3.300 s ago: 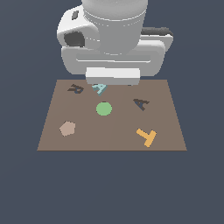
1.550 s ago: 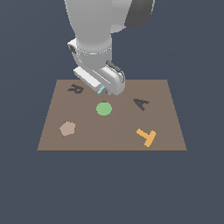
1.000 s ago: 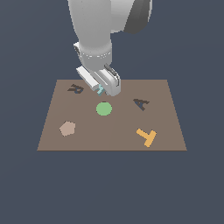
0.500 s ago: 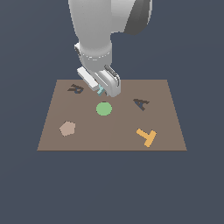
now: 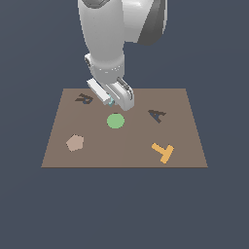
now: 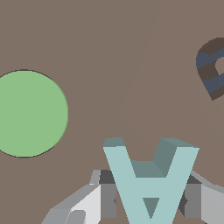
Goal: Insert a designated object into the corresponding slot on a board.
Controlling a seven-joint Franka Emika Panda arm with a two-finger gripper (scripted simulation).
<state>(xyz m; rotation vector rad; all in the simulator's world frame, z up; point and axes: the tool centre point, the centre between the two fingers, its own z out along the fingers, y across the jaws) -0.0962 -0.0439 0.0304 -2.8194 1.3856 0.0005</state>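
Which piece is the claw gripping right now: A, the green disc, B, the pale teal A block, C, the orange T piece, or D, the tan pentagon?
B: the wrist view shows the pale teal A block clamped between the fingers of the claw, while the green disc lies apart on the board.

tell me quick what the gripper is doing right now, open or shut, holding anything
Gripper: shut on the pale teal A block, one finger on each side, low over the brown board.
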